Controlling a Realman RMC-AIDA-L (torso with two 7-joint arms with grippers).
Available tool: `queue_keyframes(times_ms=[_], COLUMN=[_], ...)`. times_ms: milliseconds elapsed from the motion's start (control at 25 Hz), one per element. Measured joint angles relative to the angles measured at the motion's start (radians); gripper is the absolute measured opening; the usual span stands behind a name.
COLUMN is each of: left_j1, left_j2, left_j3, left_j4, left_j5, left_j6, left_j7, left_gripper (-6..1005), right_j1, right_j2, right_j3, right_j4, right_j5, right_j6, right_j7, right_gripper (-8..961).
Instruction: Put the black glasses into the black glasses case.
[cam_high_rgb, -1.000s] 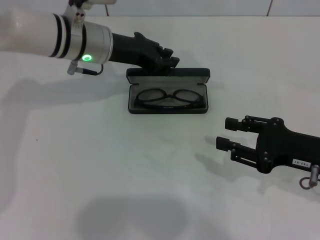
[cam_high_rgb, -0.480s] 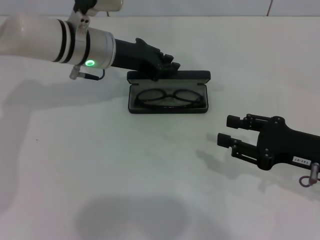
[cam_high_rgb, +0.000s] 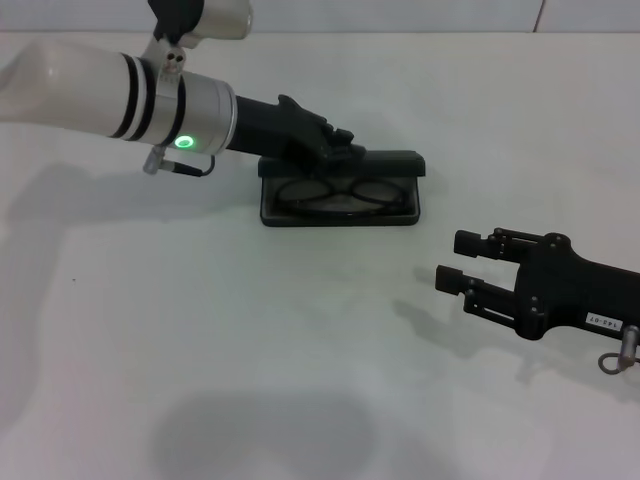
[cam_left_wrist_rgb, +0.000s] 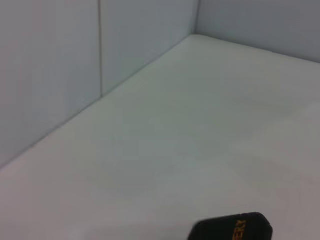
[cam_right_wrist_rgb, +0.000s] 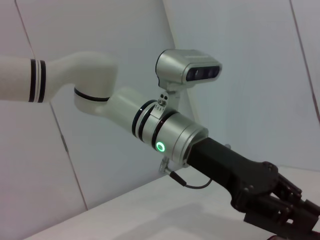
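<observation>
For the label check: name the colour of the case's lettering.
Orange lettering on the black case; left wrist view.

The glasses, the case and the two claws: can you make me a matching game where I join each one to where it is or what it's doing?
Things:
1. black glasses
2. black glasses case
3. left claw
4. right claw

Places or states:
A. hanging open over the bare table, off to the case's right
B. lying inside the case, lenses showing under the lid
C. pressing on the lid at the back of the case
D. lid tipped down low over the tray, not fully shut

Right pairs: 1-B, 2-D, 3-C, 4-A
</observation>
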Motion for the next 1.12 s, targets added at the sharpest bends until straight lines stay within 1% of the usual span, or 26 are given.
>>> queue_keyframes(times_ms=[280,480,640,760,840,920,960,1040,1120], left_j1=[0.012,0.027,0.030,0.047,0.074,0.120,0.155,0.244,0.306], left_j2=[-0.007,-0.021,-0.025,-0.033,-0.042,-0.052,-0.055,-0.055,-0.050], left_j3=[0.020,0.025,0.025,0.024,0.017,0.011,0.010,0.009,0.004], left_j4=[-0.012,-0.002,-0.002,0.050,0.126,0.216,0.272,0.393,0.450], left_j5=[0.003,0.003,0.002,-0.002,-0.016,-0.047,-0.081,-0.177,-0.267], left_j6=[0.024,0.037,0.050,0.108,0.183,0.267,0.323,0.449,0.537], left_j7=[0.003,0.009,0.009,0.006,-0.002,-0.018,-0.029,-0.040,-0.014], left_gripper=[262,261,258,262,271,280,285,295,304], right_j1=[0.000,-0.002,-0.002,-0.006,-0.008,-0.005,-0.003,0.002,0.004], right_j2=[0.000,0.000,0.000,-0.001,-0.002,-0.003,-0.003,-0.003,-0.006], right_j3=[0.000,0.000,0.000,0.003,0.016,0.037,0.045,0.066,0.079], right_j4=[0.001,0.002,0.007,0.007,0.011,0.026,0.032,0.040,0.038], right_j5=[0.005,0.011,0.013,0.013,0.013,0.013,0.013,0.010,0.004], right_j6=[-0.006,-0.010,-0.021,-0.026,-0.047,-0.083,-0.097,-0.141,-0.179], right_j7=[0.001,0.002,0.002,0.002,0.002,0.002,0.000,-0.006,-0.015], right_gripper=[521,523,525,527,528,528,529,530,531])
